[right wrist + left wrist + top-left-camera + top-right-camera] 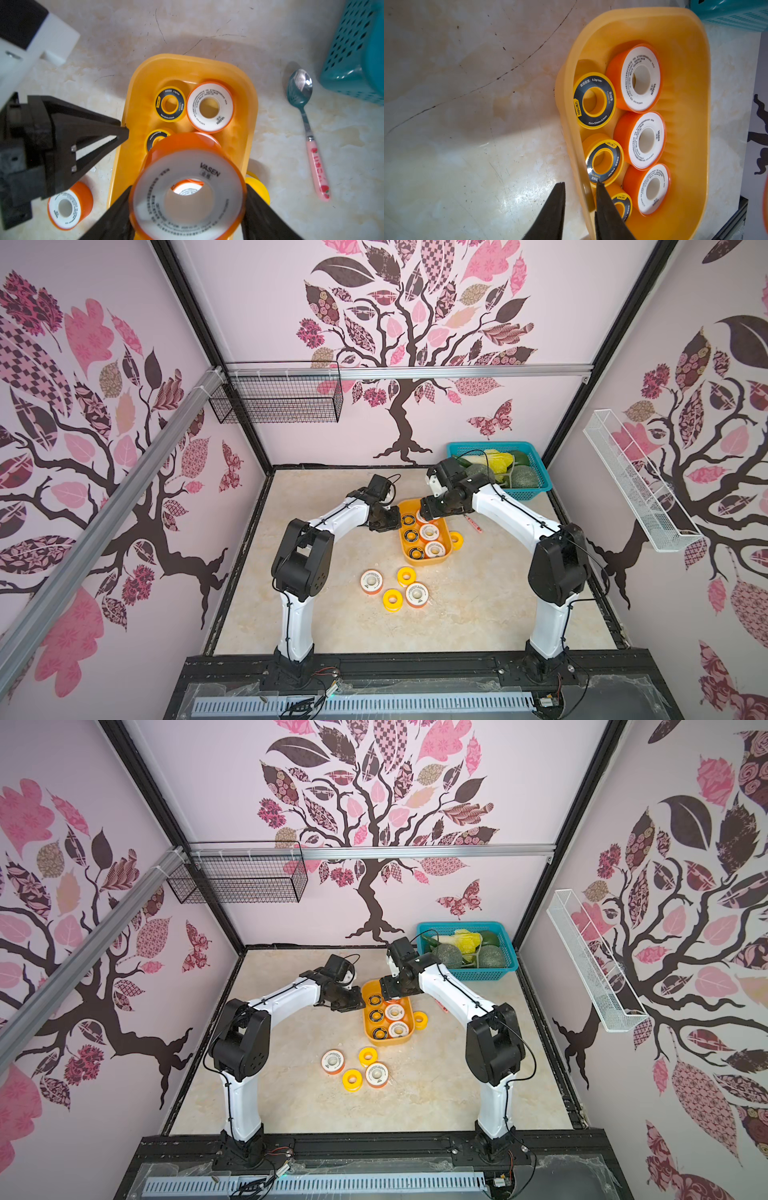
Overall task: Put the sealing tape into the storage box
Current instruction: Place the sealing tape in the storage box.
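Note:
The yellow-orange storage box [428,562] [685,104] lies mid-table and holds three black-ringed yellow tape spools [593,122] and three white-faced orange ones [645,160]. My right gripper [187,193] is shut on another white-faced orange spool [207,166], held above the box. My left gripper [579,182] straddles the box's left wall. One finger is outside and one inside, and a narrow gap still shows. Several loose spools lie in front of the box, among them a white one [371,581] and a yellow one [392,600]. Another yellow one [456,540] sits beside the box.
A teal latticed basket [528,491] of vegetables stands at the back right. A teal spoon with a pink handle [318,166] lies between it and the box. A black wire basket [278,400] and a white mesh basket [636,485] hang on the walls.

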